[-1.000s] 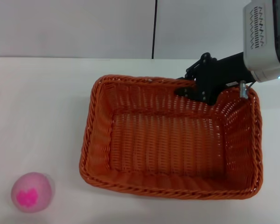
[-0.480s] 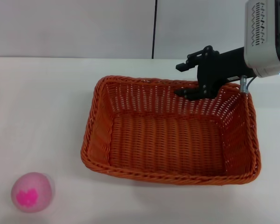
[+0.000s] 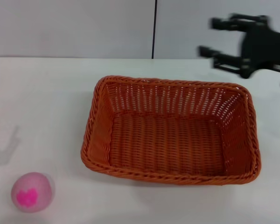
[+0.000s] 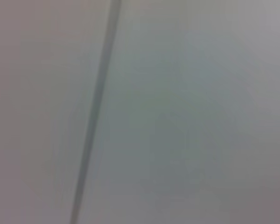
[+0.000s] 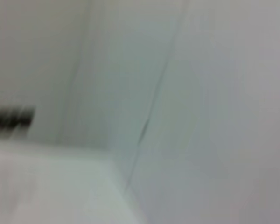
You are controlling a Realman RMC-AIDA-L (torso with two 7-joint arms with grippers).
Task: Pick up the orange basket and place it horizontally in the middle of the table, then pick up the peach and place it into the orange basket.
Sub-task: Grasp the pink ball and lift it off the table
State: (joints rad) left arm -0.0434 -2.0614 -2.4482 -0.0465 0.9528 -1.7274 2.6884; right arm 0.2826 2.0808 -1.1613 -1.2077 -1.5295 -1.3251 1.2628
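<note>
While nothing is held by either arm, the scene is laid out as follows.

Orange basket (image 3: 170, 130): set flat on the counter (image 3: 46, 102) with its long side running across the view, near the middle; its inside is seen to hold nothing.

Right gripper (image 3: 213, 36): raised above the far right corner of the basket, clear of the braided rim, its two dark fingers spread apart with nothing between them (blurred in the head view).

Peach (image 3: 31, 192): resting on the counter at the near left, well apart from the basket and farther still from the right gripper, magenta blotch facing the camera.

Left gripper: not seen in any view.
</note>
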